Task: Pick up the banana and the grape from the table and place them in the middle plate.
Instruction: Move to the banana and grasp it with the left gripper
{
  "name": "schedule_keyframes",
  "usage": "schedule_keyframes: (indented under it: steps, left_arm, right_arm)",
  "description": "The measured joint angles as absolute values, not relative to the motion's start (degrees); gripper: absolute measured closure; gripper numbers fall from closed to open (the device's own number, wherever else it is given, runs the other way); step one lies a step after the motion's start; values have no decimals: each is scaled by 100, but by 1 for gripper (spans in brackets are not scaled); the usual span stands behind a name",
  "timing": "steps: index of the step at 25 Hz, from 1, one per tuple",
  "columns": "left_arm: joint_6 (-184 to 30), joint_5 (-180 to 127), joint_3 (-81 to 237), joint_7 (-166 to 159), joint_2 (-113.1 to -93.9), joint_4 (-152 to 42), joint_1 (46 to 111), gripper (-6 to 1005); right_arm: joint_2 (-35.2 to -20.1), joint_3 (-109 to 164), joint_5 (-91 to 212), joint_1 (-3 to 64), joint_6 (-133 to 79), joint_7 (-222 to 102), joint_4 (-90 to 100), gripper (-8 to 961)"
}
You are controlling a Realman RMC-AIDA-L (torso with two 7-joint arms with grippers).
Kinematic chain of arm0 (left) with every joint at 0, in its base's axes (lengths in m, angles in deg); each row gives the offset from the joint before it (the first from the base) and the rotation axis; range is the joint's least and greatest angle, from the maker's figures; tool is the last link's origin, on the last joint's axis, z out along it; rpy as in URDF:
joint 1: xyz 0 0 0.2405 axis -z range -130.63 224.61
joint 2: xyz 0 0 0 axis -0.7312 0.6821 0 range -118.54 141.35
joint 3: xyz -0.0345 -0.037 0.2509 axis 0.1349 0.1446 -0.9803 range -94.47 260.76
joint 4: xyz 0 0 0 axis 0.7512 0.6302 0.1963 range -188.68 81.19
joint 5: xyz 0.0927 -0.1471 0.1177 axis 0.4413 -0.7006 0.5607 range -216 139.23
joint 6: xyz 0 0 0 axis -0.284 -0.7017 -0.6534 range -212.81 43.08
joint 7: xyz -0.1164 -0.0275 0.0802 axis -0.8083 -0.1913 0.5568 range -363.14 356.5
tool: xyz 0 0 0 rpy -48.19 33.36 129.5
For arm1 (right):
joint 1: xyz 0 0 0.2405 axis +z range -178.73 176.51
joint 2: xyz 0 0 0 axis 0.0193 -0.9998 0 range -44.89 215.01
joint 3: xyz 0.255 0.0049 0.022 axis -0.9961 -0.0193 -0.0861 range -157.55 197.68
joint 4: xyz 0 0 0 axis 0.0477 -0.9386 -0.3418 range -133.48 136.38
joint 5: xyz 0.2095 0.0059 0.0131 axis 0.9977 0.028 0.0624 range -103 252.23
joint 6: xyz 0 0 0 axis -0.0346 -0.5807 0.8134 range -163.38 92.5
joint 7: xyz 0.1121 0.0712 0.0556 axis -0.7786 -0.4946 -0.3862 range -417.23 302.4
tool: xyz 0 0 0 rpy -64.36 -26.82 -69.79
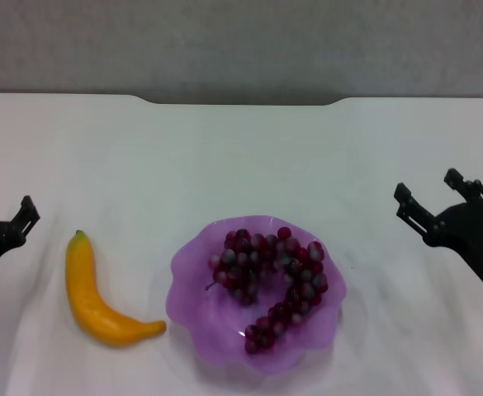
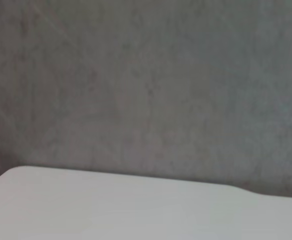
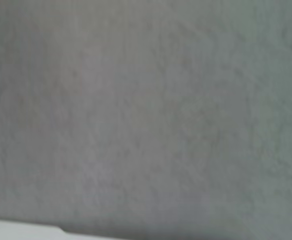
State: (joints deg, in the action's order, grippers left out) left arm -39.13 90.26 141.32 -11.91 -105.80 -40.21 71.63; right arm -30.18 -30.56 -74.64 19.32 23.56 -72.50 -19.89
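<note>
right gripper (image 1: 433, 195) hovers spread and empty over the table (image 1: 241, 148); grape (image 1: 270, 276) fills the middle plate (image 1: 193, 309) toward its left, banana (image 1: 101, 297) beyond. left gripper (image 1: 14, 221): grip unclear. wrist views show only wall and table edge.

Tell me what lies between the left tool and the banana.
Nothing: in the head view, only bare white table separates the left tool, at the left edge, from the banana.
</note>
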Motion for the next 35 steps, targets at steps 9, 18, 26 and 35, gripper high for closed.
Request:
schedule_keyframes:
  steps: [9, 18, 26, 35]
  left_arm:
    - [-3875, 9038, 14132, -1123, -10542, -3902, 7216, 108]
    - [-3949, 9303, 14138, -1124, -10501, -3424, 7164, 109]
    - [-6563, 9627, 14930, -82, -10201, -1300, 6837, 108]
    - [-10316, 9652, 17171, 1780, -10521, 453, 6474, 109]
  right_arm:
    - [-3013, -3153, -7089, 1947, 1944, -6405, -1705, 61]
    - [-3007, -3182, -6578, 1984, 1327, -6016, -1601, 61]
    - [-3007, -3154, -6574, 1991, 1324, -6014, -1557, 61]
    - [-3007, -3127, -6578, 2009, 1266, -6010, -1557, 61]
